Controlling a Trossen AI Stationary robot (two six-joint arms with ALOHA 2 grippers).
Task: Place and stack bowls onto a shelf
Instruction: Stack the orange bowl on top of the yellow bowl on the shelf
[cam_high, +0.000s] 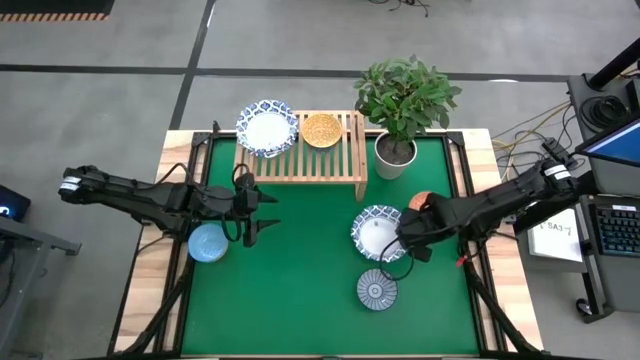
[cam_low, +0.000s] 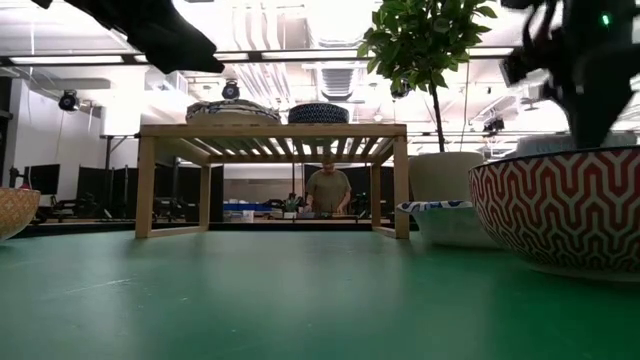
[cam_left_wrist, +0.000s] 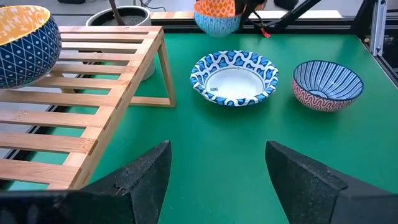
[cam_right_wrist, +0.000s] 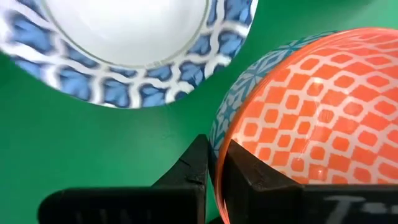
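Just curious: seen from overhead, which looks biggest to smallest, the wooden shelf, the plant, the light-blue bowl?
1. the shelf
2. the plant, leaves and pot together
3. the light-blue bowl, clearly smallest

Grey floor (cam_high: 120, 40) with dark stripes surrounds the green tabletop (cam_high: 300, 270). Ceiling lights (cam_low: 330, 20) illuminate a workshop; a person (cam_low: 328, 190) stands behind.

Lighting is even and bright from overhead. In the low view, ceiling fixtures (cam_low: 330, 20) blow out to white glare, leaving the arm overhead and the plant (cam_low: 425, 45) as near-silhouettes. Table mat (cam_high: 320, 290) shows only soft, short shadows. The red-patterned bowl (cam_low: 560, 210) close to the lens looks slightly soft. In the right wrist view, the white bowl (cam_right_wrist: 124, 43) is blurred, probably from the hand's motion.
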